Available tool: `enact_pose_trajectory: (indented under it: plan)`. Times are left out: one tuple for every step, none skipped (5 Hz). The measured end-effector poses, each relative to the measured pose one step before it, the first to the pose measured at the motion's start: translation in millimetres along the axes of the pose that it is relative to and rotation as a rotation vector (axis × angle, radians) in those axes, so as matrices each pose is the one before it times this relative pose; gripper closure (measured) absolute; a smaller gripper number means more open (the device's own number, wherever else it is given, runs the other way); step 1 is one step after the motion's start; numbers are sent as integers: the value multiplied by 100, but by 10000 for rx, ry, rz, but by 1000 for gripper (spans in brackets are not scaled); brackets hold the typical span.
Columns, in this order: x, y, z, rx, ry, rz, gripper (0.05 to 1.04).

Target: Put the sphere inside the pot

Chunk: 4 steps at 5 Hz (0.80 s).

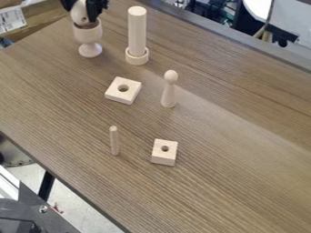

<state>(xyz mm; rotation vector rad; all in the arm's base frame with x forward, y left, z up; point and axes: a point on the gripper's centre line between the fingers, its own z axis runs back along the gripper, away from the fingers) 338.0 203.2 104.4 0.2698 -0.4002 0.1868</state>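
Camera view: gripper [84,10] has the sphere [79,15] pinched over the pot [88,34], so placing stage imo, lower and release

Black two-finger gripper [81,12] has the pale, rounded wooden sphere [79,16] at the pale goblet-shaped wooden pot's [90,39] mouth, by the brown wood-grain counter's [224,182] upper-left edge!

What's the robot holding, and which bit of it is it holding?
A wooden ball, by its upper sides, in the end effector; its lower end is at the mouth of the cup.
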Motion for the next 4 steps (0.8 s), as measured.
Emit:
enact_pose_trajectory:
  plan:
    - [-69,-442,-27,18,48,-109,87]
    - [-135,-180,384,29,-18,-4,83]
    - [289,-98,2024,190,-387,-15,83]
    - [-27,-535,1982,167,-326,-112,83]
